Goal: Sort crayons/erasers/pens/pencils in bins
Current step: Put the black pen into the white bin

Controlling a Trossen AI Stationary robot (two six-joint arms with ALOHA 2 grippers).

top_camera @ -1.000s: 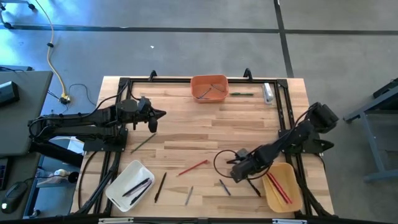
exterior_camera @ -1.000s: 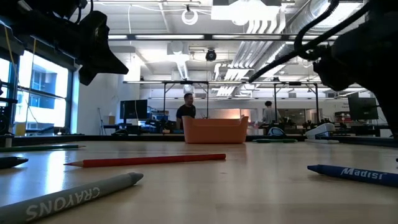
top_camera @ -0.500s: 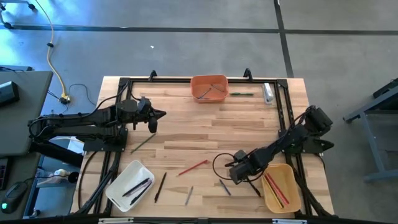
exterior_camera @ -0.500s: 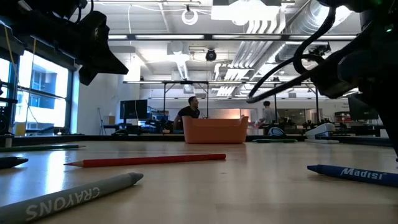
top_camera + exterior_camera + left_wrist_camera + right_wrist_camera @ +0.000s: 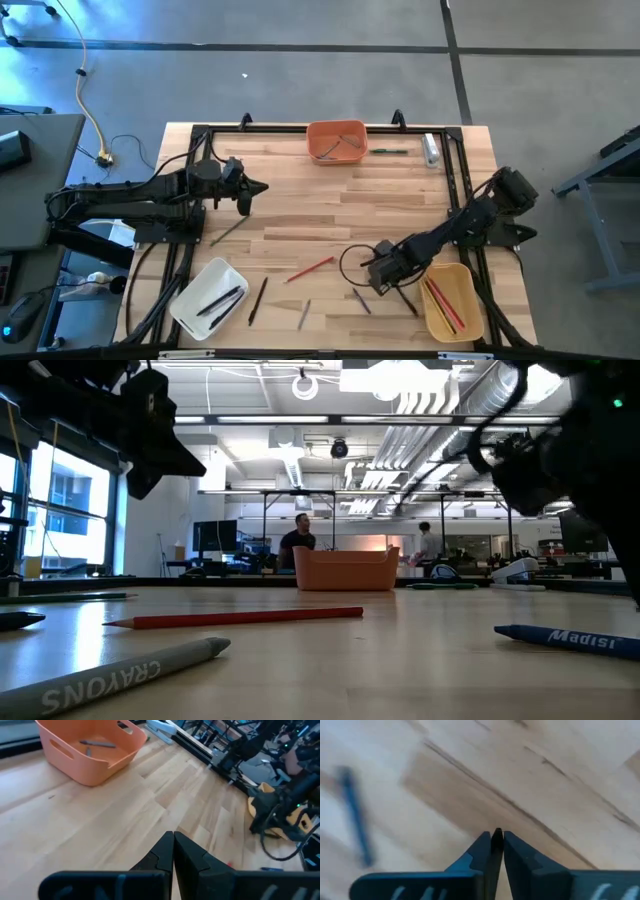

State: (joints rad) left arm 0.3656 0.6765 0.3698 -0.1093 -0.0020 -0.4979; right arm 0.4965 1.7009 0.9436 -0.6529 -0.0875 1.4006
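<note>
The left gripper (image 5: 262,186) hovers at the bench's (image 5: 400,200) left side, jaws clenched on nothing. The white bin (image 5: 208,297) sits near-left, the orange bin (image 5: 336,141) at the far edge. A red pencil (image 5: 310,268) lies mid-bench. The right gripper (image 5: 372,283), jaws clenched on a dark pencil, hangs beside the tan-yellow bin (image 5: 452,300), near a blue crayon (image 5: 361,301).

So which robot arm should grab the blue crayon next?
The right one, probably. The right gripper hangs just beside the blue crayon, near the tan-yellow bin. The left gripper waits far off across the table, with its fingers shut on nothing.
</note>
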